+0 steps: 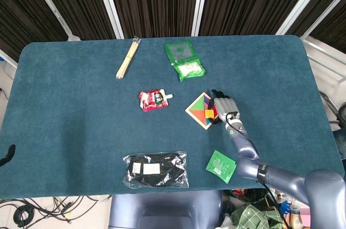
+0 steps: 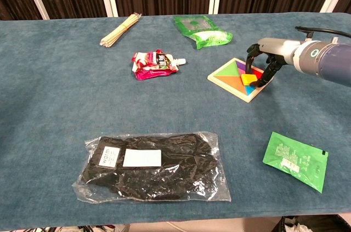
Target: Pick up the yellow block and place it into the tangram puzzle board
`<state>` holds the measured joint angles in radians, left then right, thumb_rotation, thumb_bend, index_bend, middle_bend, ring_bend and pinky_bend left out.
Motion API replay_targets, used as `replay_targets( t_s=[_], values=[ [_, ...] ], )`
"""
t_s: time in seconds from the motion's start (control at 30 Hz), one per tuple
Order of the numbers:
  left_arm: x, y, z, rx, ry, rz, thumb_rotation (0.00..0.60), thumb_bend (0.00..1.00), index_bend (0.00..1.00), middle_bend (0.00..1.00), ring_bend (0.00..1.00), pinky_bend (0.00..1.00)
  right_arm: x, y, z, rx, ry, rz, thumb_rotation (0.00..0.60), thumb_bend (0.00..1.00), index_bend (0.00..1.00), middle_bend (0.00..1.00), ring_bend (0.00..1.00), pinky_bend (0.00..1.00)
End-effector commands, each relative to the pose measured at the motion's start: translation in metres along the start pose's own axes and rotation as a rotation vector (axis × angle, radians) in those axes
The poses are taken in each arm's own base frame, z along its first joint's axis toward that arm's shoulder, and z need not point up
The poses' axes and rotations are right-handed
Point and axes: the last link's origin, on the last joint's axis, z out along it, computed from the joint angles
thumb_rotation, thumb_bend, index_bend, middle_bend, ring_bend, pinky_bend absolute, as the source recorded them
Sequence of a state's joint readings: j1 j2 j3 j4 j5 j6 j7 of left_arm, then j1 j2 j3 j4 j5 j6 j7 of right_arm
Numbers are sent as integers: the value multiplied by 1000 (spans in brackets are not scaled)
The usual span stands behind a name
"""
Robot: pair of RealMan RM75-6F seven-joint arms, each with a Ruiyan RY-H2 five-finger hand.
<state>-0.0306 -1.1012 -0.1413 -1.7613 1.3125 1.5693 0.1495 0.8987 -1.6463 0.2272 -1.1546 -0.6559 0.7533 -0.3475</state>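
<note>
The tangram puzzle board [image 1: 190,111] [image 2: 248,98] is a square wooden tray with coloured pieces, lying right of the table's middle. The yellow block [image 1: 208,113] [image 2: 249,79] sits tilted at the board's right side, next to red and blue pieces. My right hand [image 1: 225,105] [image 2: 267,56] arches over that side and pinches the yellow block between the thumb and the other fingers, whose tips point down at the board. The hand partly hides the board's right corner. Only the head view shows the tips of my left hand.
A green pouch [image 1: 185,60] [image 2: 202,30] lies behind the board, and a red snack pouch [image 1: 154,99] [image 2: 155,60] to its left. Wooden sticks [image 1: 128,57] lie far back left. A black bagged item [image 1: 155,169] and a green sachet [image 1: 220,165] [image 2: 295,160] lie near the front edge.
</note>
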Motion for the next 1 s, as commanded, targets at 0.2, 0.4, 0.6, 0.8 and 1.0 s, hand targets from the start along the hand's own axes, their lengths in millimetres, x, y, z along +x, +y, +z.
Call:
replay_targets(
  t_s=[0.2, 0.4, 0.6, 0.8, 1.0],
  values=[
    [0, 0, 0, 0, -1, 0, 600, 316, 0, 0, 0, 0, 0, 0, 1, -3, 2, 1, 600, 296, 495, 0, 0, 136],
    [0, 0, 0, 0, 0, 0, 600, 316, 0, 0, 0, 0, 0, 2, 1, -12, 1, 1, 600, 296, 473, 0, 0, 136],
    [0, 0, 0, 1, 0, 0, 600, 316, 0, 0, 0, 0, 0, 2, 1, -13, -3, 0, 600, 296, 461, 0, 0, 136],
    [0, 0, 0, 1, 0, 1, 600, 316, 0, 0, 0, 0, 0, 1, 0, -8, -7, 0, 600, 296, 461, 0, 0, 136],
    [0, 0, 0, 1, 2, 2, 600, 316, 0, 0, 0, 0, 0, 0, 0, -6, -4, 1, 600, 288, 449, 0, 0, 136]
  ],
)
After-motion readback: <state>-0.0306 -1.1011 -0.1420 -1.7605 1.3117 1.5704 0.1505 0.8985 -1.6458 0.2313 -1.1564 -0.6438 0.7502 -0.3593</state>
